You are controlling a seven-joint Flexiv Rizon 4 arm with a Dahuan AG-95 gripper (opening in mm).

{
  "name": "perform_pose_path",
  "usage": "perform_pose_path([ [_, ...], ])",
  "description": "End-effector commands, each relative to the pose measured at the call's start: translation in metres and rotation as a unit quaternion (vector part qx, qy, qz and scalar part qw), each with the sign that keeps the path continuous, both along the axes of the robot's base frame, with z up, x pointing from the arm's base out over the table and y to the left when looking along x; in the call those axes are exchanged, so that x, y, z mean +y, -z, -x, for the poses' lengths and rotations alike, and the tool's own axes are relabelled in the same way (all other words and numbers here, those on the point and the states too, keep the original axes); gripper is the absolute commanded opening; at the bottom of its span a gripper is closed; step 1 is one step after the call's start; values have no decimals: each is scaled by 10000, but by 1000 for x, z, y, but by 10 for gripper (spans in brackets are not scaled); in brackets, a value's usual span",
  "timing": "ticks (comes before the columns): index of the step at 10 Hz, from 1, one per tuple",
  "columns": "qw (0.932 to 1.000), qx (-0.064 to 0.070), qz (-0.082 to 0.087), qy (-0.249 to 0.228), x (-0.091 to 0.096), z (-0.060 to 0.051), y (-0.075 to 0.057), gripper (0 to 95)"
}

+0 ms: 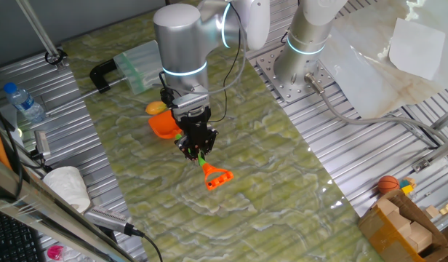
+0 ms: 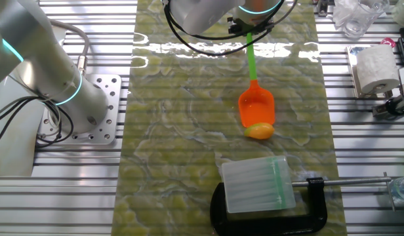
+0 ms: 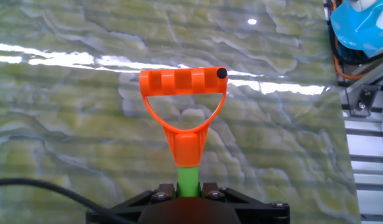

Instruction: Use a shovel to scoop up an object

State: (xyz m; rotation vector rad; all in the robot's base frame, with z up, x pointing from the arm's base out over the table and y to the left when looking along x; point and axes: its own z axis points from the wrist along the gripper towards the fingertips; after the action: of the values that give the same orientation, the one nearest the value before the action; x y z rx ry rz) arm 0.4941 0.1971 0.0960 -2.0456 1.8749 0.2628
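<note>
The gripper [image 1: 198,151] pinches the shovel's [image 2: 256,105] green shaft; its blade tip touches the lump [image 2: 259,131].

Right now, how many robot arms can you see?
2. One silver robot arm over the green marbled mat, its pincer gripping the orange and green plastic shovel; another silver arm bolted beside the mat.

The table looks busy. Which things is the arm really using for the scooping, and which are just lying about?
In use:
shovel, held by the gripper
yellow lump at the blade's tip

Lying about:
black clamp holding a clear box
water bottle
paper roll
small orange ball
</note>
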Motion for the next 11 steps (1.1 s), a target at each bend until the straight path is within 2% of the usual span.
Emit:
perform_pose_path([
  [1, 10000, 0, 68, -40, 0, 0, 0, 0],
  [11, 9996, -28, 237, -152, -5, 0, 2, 0],
])
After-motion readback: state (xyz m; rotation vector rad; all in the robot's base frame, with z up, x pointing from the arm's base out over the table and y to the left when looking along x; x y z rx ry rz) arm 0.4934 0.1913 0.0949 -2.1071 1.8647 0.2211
